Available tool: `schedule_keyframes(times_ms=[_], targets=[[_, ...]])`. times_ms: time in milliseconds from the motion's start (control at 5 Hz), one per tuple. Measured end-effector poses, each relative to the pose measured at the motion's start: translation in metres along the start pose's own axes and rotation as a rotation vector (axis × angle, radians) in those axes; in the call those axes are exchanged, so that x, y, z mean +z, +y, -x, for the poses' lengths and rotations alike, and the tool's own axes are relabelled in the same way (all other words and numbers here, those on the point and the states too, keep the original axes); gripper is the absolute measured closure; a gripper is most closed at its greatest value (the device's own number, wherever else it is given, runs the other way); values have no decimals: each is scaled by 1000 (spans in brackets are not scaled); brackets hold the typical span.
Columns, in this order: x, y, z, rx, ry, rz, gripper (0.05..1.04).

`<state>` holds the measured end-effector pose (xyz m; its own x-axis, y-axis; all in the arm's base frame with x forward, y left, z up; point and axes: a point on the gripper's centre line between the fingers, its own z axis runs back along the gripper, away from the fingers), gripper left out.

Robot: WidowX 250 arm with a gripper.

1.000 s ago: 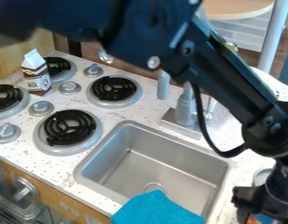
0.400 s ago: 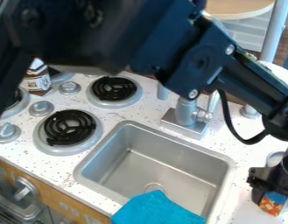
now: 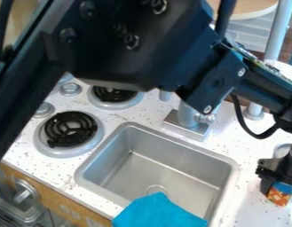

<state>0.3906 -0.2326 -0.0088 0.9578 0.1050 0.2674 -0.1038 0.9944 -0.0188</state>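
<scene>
At the right edge of the camera view, the black gripper (image 3: 278, 173) is over the counter, right of the sink. It is shut on a can (image 3: 279, 195) with an orange, blue and white side. The can's lower part shows below the gripper, and a pale round end shows just above it. The gripper hides the can's middle. A bright blue cloth (image 3: 159, 212) lies over the sink's near rim, at the bottom of the view.
The steel sink (image 3: 231, 170) lies left of the gripper, with a faucet base (image 3: 186, 125) behind it. Black coil burners (image 3: 71, 128) and a knob (image 3: 44, 109) are on the left. The arm covers the upper left and top.
The gripper and the can have moved up and to the right in the view. The arm's upper part has swung too, and now hides the brown and white carton at the left.
</scene>
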Motion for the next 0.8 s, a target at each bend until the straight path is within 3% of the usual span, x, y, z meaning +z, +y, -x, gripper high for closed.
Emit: schedule_keyframes(times_ms=[400,600,800], targets=[[-2,9,1,3,5,-3,84],[4,26,28,-1,27,3,84],[44,38,42,14,-34,72,84]])
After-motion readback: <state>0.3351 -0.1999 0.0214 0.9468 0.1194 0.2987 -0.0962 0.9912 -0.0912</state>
